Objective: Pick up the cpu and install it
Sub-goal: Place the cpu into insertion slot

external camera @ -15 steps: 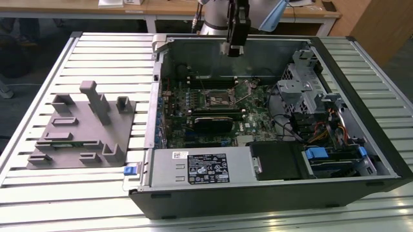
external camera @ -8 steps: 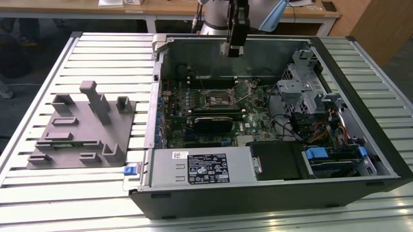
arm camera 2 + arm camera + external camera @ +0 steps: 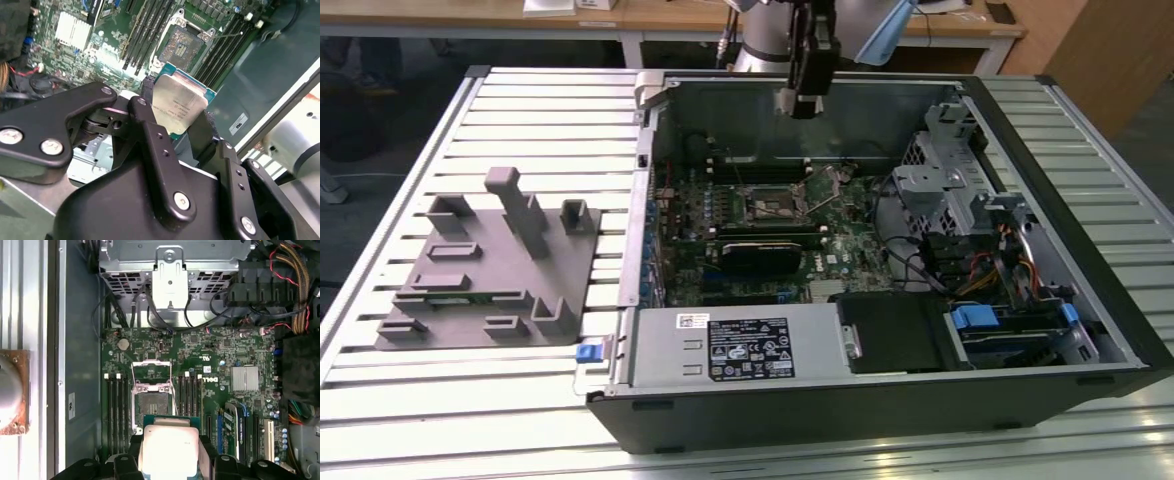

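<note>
My gripper (image 3: 801, 102) hangs over the far side of the open computer case (image 3: 881, 410), above the motherboard. It is shut on the cpu (image 3: 179, 102), a flat square chip with a pale silver top and a green edge, held between the two black fingers (image 3: 150, 135) in both wrist views. The cpu (image 3: 168, 446) floats well above the open socket (image 3: 150, 396), a dark square with a raised metal frame, flanked by memory slots. The socket (image 3: 771, 205) lies below the gripper in the exterior view and also shows beyond the chip as the socket (image 3: 183, 45).
A grey plastic fixture (image 3: 487, 270) with upright blocks sits on the slatted table at the exterior view's left. Inside the case are a power supply (image 3: 747, 345), a metal drive cage (image 3: 947, 175), cable bundles (image 3: 290, 270) and a small finned heatsink (image 3: 245, 378).
</note>
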Robot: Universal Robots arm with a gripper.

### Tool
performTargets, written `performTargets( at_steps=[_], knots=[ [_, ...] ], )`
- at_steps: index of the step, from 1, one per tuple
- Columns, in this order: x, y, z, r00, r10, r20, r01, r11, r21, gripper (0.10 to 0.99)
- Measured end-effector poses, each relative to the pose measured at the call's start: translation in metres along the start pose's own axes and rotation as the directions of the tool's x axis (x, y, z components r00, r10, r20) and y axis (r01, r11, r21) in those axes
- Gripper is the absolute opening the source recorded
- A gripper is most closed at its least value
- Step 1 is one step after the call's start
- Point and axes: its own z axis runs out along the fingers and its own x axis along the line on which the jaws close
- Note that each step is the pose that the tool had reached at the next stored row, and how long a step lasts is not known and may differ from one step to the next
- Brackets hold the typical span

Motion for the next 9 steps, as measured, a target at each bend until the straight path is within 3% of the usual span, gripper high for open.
performTargets(
  at_steps=[9],
  knots=[
    [0.0000, 0.0000, 0.0000, 1.0000, -0.008, -0.0003, 0.008, 1.0000, 0.000, 0.529]
  ],
)
